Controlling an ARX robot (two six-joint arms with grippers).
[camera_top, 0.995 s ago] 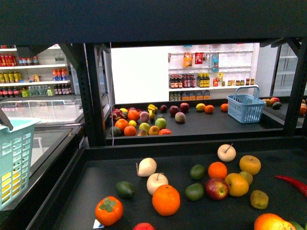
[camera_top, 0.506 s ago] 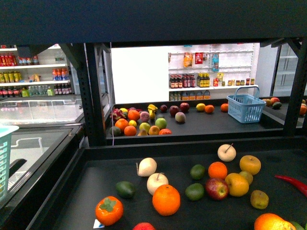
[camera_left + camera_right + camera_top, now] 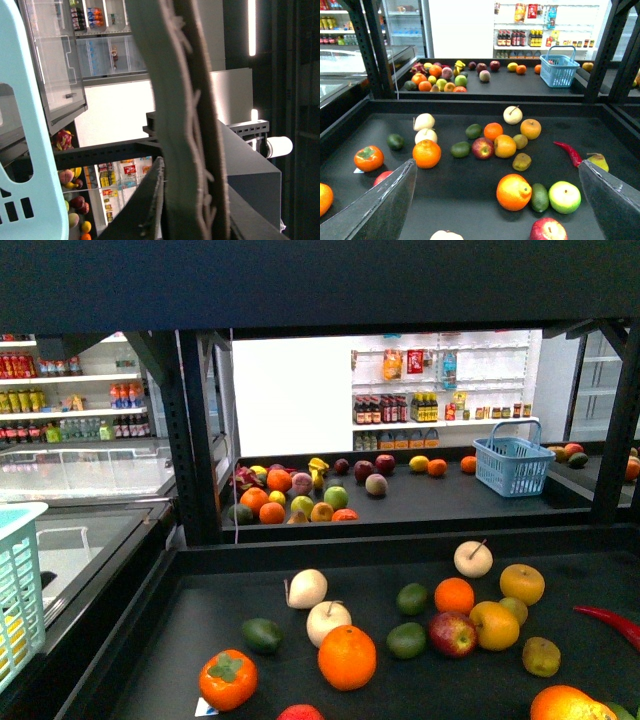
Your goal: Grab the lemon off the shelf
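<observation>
At the left edge of the front view, the pale teal basket (image 3: 20, 580) has pulled back. A second ago it reached well into the frame; now only a narrow slice shows, slightly more than half a second ago. On the shelf (image 3: 300, 548) no fruit has moved.

Close to the left wrist camera I see the basket's wall and a pale green strip. I cannot tell whether the left pincer is spread or closed, or what it holds.

My right pincer (image 3: 496, 164) is spread wide and empty, above the near tray's fruit.

I take the lemon (image 3: 418, 463) to be the bright yellow oval on the far tray, near the blue basket (image 3: 513, 466) and well apart from either arm. Something yellow also shows through the teal basket's mesh, but I cannot tell what.

My judgement: with the basket swung aside, the way to the shelf is clear, but the reach for the lemon has not begun.
</observation>
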